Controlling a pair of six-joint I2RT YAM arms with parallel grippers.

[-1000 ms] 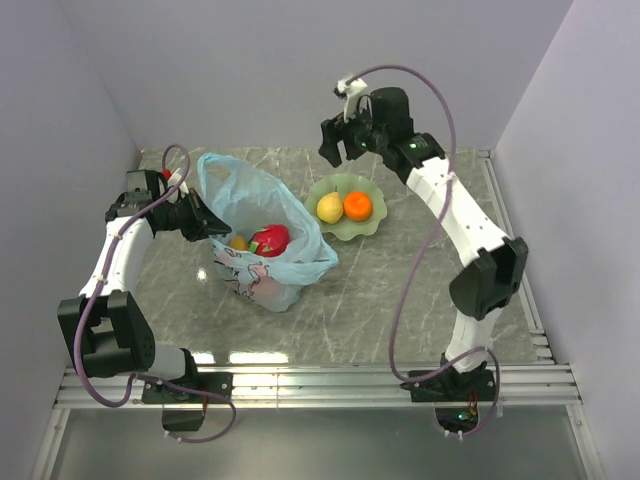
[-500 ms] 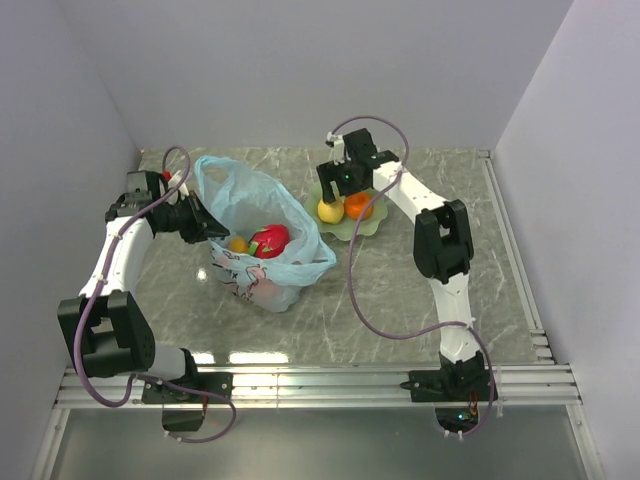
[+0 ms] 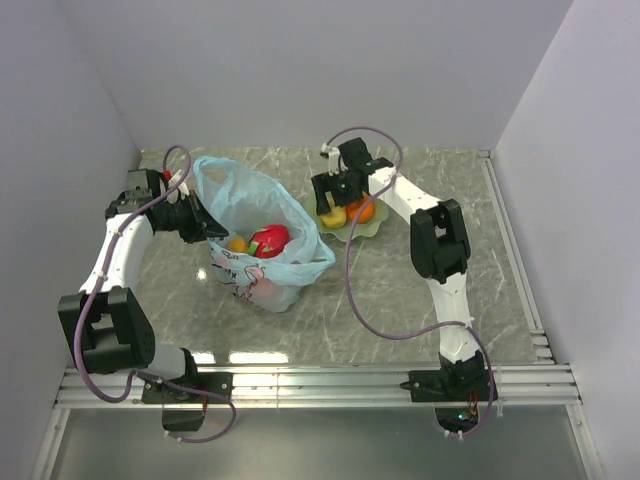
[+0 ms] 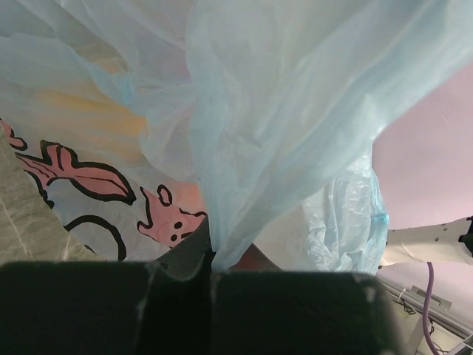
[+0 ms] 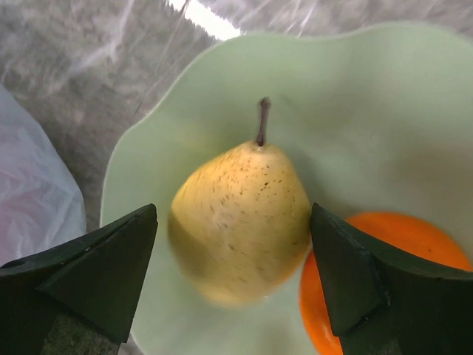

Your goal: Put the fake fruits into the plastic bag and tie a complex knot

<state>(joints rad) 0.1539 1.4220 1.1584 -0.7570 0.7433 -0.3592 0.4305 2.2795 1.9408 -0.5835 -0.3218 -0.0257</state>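
Right wrist view: the 2 right fingers (image 5: 96, 274) stand spread wide, released, 1 close on each side of the yellow pear (image 5: 240, 214), grasping nothing. The pear lies on the pale green plate (image 5: 355, 111), touching 1 orange (image 5: 399, 244) that a finger partly hides. Left of the plate, the 2 left fingers (image 4: 74, 303) are clenched on the plastic bag (image 3: 255, 200). Its open mouth shows 2 fruits, a red fruit (image 3: 268, 240) and a small orange fruit (image 3: 238, 243). A pinkish shape behind the film is hard to make out.

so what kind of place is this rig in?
Likely an enclosed robot test cell: lilac walls on three sides, marble-pattern table, left arm and right arm bolted to a rail at its near edge.
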